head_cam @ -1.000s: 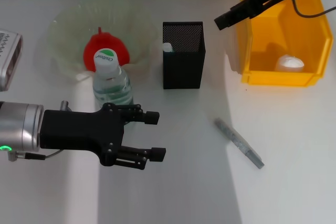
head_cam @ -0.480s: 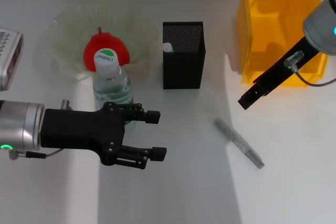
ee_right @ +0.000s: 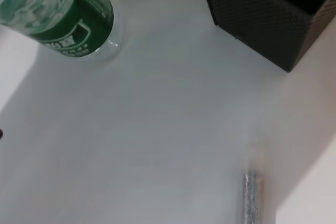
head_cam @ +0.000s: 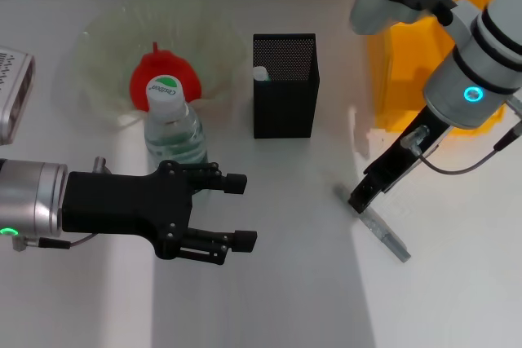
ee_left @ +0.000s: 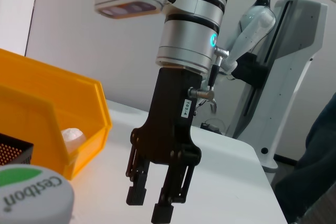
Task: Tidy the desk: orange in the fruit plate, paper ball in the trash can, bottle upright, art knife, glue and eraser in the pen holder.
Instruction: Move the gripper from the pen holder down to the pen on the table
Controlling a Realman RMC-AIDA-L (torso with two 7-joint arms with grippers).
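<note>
A: What rests on the white table [head_cam: 285,283]?
B: An upright bottle [head_cam: 173,129], a clear fruit plate [head_cam: 98,71], a black mesh pen holder [head_cam: 284,87], a yellow bin [head_cam: 400,55], and a grey art knife [head_cam: 385,234] lying flat.

One bottle [head_cam: 173,124], one art knife [head_cam: 380,231], one pen holder [head_cam: 284,87].

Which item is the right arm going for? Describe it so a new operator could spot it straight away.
Start at the black mesh pen holder in the middle of the white desk, then look toward the robot and to its right. There a thin grey stick, the art knife, lies flat and slanted, with the right gripper over its far end. Nothing else loose is long, flat and grey.
</note>
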